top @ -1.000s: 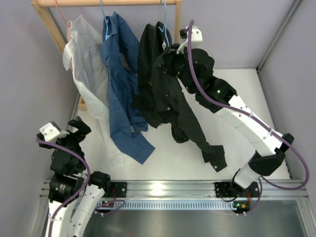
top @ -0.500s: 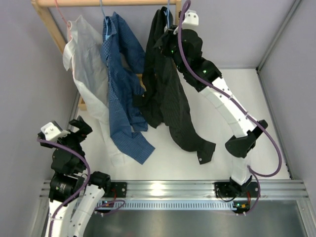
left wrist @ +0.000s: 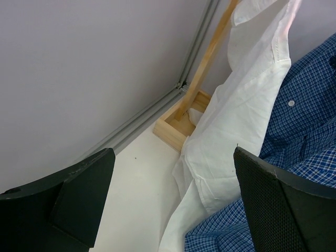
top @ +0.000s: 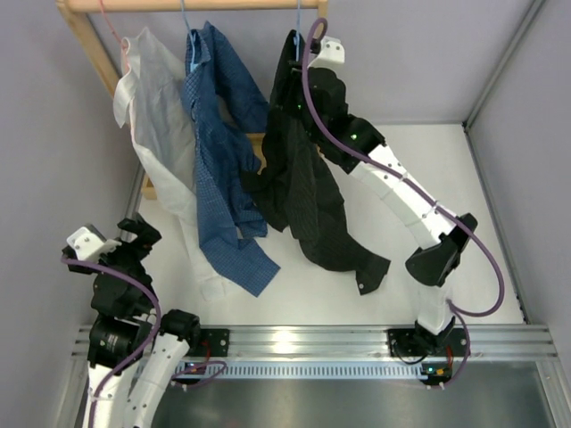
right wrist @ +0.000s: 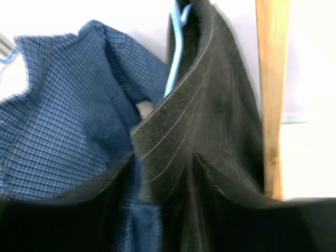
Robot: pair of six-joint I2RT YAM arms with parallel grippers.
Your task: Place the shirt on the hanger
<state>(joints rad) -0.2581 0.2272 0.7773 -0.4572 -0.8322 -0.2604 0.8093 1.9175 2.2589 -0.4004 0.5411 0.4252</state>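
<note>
Black pinstriped cloth hangs in the middle of the right wrist view: the shirt [top: 303, 187] hangs on the light-blue wire hanger [right wrist: 174, 63], whose wire shows inside the upright collar. From above, the hanger's hook sits over the wooden rail [top: 196, 4] near its right end. The shirt falls from there in a long drape, and its lower sleeve and cuff trail on the white table [top: 446, 160]. It hangs just beside the blue checked shirt [top: 219, 152] and touches it lower down.

The right arm reaches up to the collar, with the right gripper [right wrist: 163, 157] at the fabric just below the rail. Its fingers show only as dark, blurred shapes on either side of a collar fold. They are opening to let go of the cloth. The rack's wooden post [right wrist: 272, 94] stands just to the right of the shirt.

The left gripper [left wrist: 173, 157] is held high above the near left of the table, well apart from the shirt. Its jaws are spread wide with nothing between them. It faces the white sheer garment [left wrist: 236, 121], which hangs on a pink hanger [top: 107, 18] at the left end of the rail.
</note>
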